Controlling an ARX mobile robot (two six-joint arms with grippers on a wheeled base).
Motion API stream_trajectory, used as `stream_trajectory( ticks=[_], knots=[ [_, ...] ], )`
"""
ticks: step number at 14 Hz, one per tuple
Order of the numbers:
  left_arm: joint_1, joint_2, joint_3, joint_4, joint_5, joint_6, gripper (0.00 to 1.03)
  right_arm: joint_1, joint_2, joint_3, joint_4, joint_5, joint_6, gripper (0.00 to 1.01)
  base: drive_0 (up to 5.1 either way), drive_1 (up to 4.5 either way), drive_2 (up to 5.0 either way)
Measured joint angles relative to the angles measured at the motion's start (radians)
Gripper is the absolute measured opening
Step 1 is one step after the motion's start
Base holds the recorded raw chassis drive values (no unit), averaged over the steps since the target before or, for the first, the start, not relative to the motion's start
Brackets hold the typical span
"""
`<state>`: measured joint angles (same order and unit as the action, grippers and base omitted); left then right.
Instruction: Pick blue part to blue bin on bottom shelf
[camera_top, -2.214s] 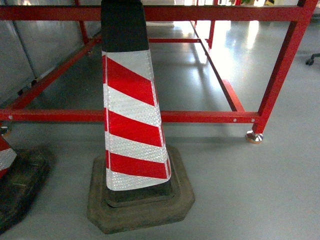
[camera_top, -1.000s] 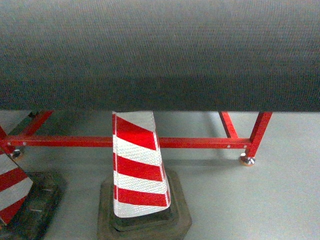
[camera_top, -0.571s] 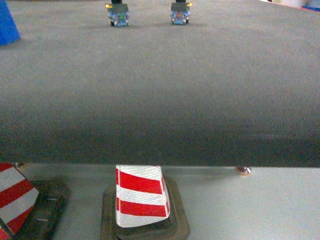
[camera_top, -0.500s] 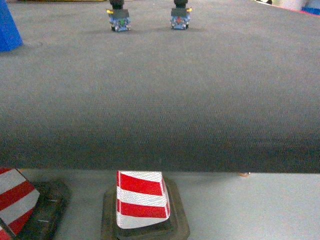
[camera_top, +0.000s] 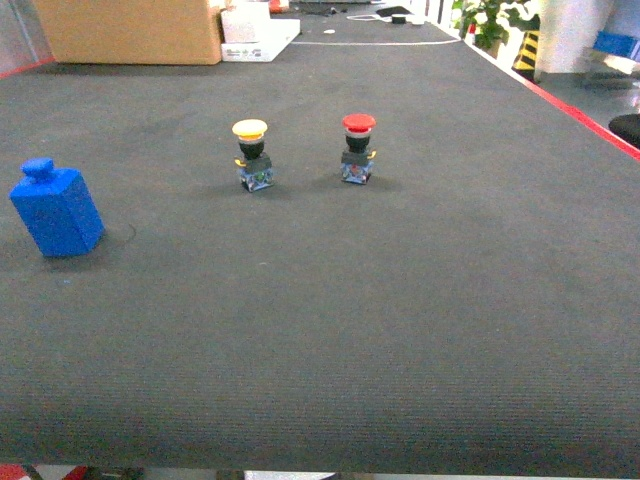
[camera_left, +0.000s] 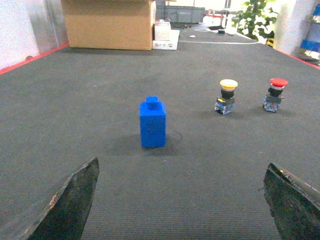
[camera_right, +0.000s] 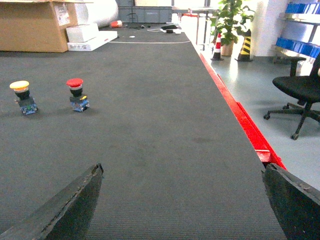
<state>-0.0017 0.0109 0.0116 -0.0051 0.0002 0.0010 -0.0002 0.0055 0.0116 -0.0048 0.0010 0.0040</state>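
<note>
The blue part (camera_top: 57, 210), a small blue block with a knob on top, stands upright on the dark mat at the table's left. In the left wrist view the blue part (camera_left: 152, 122) is straight ahead of my left gripper (camera_left: 181, 165), a good way off. That gripper is open and holds nothing. My right gripper (camera_right: 182, 167) is also open and empty, hovering over bare mat near the table's right edge. Neither gripper shows in the head view. Blue bins on shelves show at the top right of the right wrist view.
A yellow push button (camera_top: 252, 155) and a red push button (camera_top: 357, 148) stand mid-table. A cardboard box (camera_top: 130, 30) and white boxes (camera_top: 258, 38) sit at the far end. The red table edge (camera_right: 250, 130) runs on the right, with an office chair (camera_right: 300, 92) beyond it.
The head view has risen from the floor, with its striped cone and red table frame, up past the table edge. It now looks down on the table top.
</note>
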Motion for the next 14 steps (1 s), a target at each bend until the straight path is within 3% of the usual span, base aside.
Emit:
stream_trajectory(
  ticks=[14],
  knots=[
    [0.0, 0.0, 0.0, 0.001, -0.001, 0.0, 0.98, 0.0, 0.0, 0.0, 0.0, -0.001, -0.001, 0.98, 0.0, 0.0, 0.0]
  ],
)
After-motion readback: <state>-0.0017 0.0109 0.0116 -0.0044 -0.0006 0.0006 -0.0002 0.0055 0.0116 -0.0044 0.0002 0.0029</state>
